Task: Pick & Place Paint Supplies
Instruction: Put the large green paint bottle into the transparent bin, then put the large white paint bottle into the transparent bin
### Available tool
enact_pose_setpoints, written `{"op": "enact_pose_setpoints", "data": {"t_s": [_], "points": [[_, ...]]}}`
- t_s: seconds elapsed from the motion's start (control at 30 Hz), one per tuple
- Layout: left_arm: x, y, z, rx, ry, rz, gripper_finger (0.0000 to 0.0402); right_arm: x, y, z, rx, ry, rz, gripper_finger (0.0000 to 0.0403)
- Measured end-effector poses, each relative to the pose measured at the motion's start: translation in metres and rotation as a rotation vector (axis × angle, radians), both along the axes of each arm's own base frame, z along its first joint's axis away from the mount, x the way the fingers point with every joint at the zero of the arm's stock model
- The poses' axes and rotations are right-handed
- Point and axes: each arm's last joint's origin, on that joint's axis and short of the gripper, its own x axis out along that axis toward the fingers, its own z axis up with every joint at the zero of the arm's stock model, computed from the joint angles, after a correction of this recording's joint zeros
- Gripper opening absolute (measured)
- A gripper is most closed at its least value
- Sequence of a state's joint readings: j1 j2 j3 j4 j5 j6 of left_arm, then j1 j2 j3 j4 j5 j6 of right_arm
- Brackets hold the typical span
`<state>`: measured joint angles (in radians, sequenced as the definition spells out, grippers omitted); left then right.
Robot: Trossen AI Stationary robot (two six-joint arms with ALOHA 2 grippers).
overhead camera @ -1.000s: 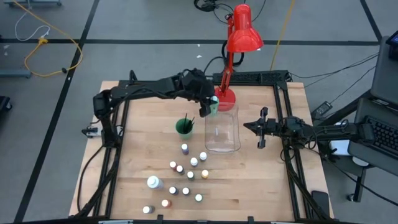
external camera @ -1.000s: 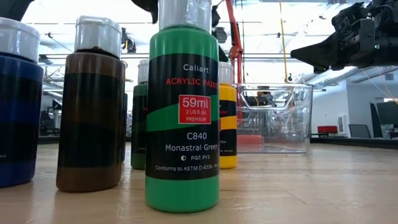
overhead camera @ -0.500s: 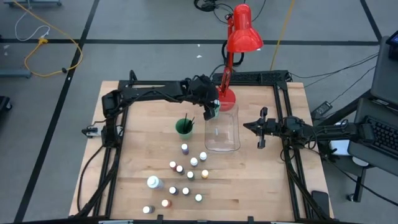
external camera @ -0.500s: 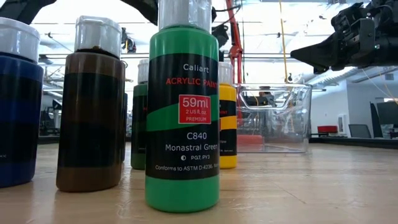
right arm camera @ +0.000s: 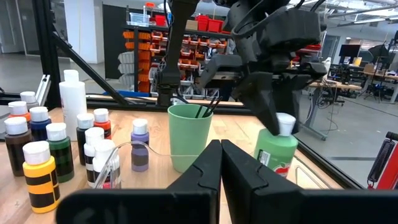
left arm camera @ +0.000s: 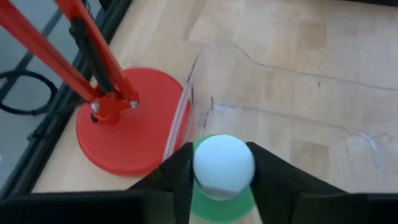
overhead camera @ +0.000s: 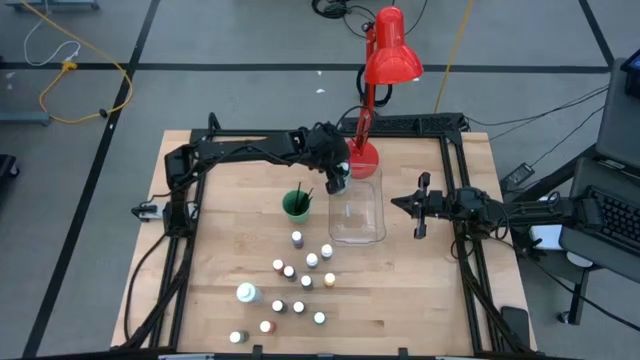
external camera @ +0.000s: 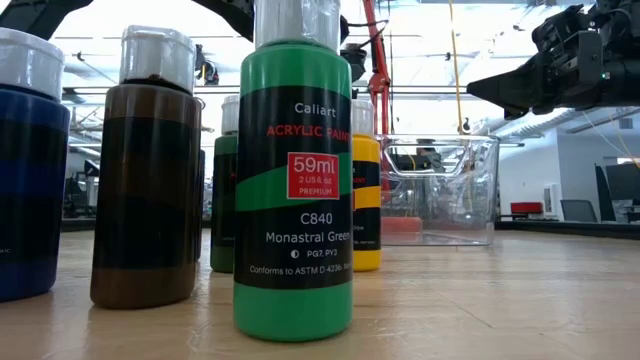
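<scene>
My left gripper (overhead camera: 338,180) hangs over the far left corner of the clear bin (overhead camera: 357,210), opening around a large green paint bottle (right arm camera: 277,152) with a white cap. Several small white-capped bottles (overhead camera: 300,275) and one large white bottle (overhead camera: 246,293) stand on their bases nearer the near edge. Dark brushes (right arm camera: 208,111) stick out of the green cup (overhead camera: 297,205). My right gripper (overhead camera: 418,205) waits, shut, right of the bin. My left gripper is easing open on the green bottle at its white cap (left arm camera: 222,163), one finger (left arm camera: 177,180) on each side. The fingers come from above, pointing down. The bottle hangs below them, lifted clear, roughly upright over the bin's far end.
The red lamp's round base (overhead camera: 362,157) sits right beside the bin's far end, its arm rising over the left gripper. A black frame rails the table's left, right and far sides. Bare wood lies right of the bottle cluster.
My left gripper, now opening around the green bottle, has shifted a little toward the near edge and over the bin's far corner, its arm stretching out. The bottle has travelled with it. The right arm has kept still.
</scene>
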<state>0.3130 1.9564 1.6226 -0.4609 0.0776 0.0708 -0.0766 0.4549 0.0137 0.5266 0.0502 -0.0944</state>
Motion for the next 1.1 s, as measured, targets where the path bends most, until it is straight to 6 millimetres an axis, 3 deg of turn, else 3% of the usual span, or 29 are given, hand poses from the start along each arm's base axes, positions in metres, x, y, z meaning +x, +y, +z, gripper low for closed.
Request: {"op": "enact_pose_setpoints", "data": {"t_s": [0.17, 0.3, 0.4, 0.5, 0.6, 0.73, 0.83, 0.97, 1.1], "points": [[-0.001, 0.0, -0.001, -0.007, 0.018, 0.002, 0.0219, 0.0, 0.0, 0.0, 0.0, 0.0, 0.0, 0.0004], [-0.003, 0.0, 0.003, 0.017, 0.01, -0.017, 0.0256, 0.0, 0.0, 0.0, -0.001, -0.004, 0.0, 0.0004], [-0.01, -0.004, 0.021, 0.049, -0.028, -0.038, 0.0276, 0.0, 0.0, 0.0, 0.0, -0.003, 0.0, 0.0004], [-0.025, -0.013, 0.052, 0.078, -0.08, -0.056, 0.0289, 0.0, 0.0, 0.0, -0.001, 0.002, 0.0, 0.0004], [-0.053, -0.031, 0.089, 0.082, -0.097, -0.069, 0.0292, 0.0, 0.0, -0.001, -0.003, 0.011, 0.0, 0.0004], [-0.12, -0.063, 0.139, 0.095, -0.046, -0.038, 0.0283, 0.001, 0.0, -0.002, -0.003, 0.017, 0.0, 0.0004], [-0.169, -0.084, 0.159, 0.064, 0.013, 0.004, 0.0273, 0.001, 0.0, -0.002, -0.003, 0.018, 0.0, 0.0004], [-0.218, -0.112, 0.163, -0.019, 0.015, 0.016, 0.0261, 0.001, 0.0, -0.002, 0.004, 0.015, 0.0, 0.0004], [-0.249, -0.142, 0.135, -0.097, 0.031, -0.097, 0.0258, 0.001, 0.0, -0.002, 0.022, 0.013, 0.001, 0.0004]]}}
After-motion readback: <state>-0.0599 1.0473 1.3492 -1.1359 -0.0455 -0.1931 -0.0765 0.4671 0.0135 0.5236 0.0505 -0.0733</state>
